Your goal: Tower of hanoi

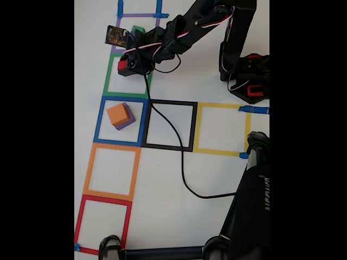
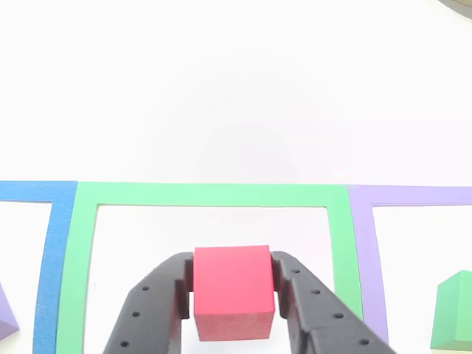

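My gripper (image 1: 126,65) reaches in from the right over the green tape square (image 1: 111,73). It is shut on the small red cube (image 1: 123,65). In the other view the red cube (image 2: 234,291) sits squeezed between the two black fingers (image 2: 151,310) of the gripper (image 2: 234,269), inside the green outline (image 2: 206,195). The green cube (image 1: 139,30) stands in the purple tape square behind the arm and appears at the right edge (image 2: 451,310). The orange cube (image 1: 117,113) rests on the purple cube (image 1: 128,122) in the blue square (image 1: 102,122). A corner of the purple cube (image 2: 5,321) peeks in at lower left.
Black (image 1: 192,127), yellow (image 1: 222,106), orange (image 1: 89,168) and red (image 1: 80,219) tape squares lie on the white table. A black cable (image 1: 181,162) trails across the black square. The arm's base (image 1: 249,81) is at upper right. A black stand (image 1: 252,206) fills the lower right.
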Robot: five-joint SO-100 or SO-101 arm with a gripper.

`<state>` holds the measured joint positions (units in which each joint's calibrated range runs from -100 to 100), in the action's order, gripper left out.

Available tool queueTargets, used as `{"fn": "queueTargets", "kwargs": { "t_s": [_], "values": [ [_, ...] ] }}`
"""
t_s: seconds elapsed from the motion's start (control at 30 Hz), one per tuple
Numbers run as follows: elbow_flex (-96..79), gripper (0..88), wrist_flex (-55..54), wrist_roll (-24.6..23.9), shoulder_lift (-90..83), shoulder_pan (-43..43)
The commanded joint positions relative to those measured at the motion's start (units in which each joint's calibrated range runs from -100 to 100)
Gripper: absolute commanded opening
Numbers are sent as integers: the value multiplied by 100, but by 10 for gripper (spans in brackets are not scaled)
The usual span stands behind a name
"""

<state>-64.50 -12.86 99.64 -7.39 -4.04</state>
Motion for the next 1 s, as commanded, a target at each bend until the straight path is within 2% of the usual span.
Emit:
{"fn": "queueTargets", "kwargs": {
  "t_s": [0.0,0.13,0.3,0.97],
  "values": [
    [-214,27,-1176,36,363,-56],
    [-450,25,-2002,36,759,-66],
    [-568,26,-2512,36,1074,-143],
    [-914,47,-3241,36,1542,-239]
  ]
}}
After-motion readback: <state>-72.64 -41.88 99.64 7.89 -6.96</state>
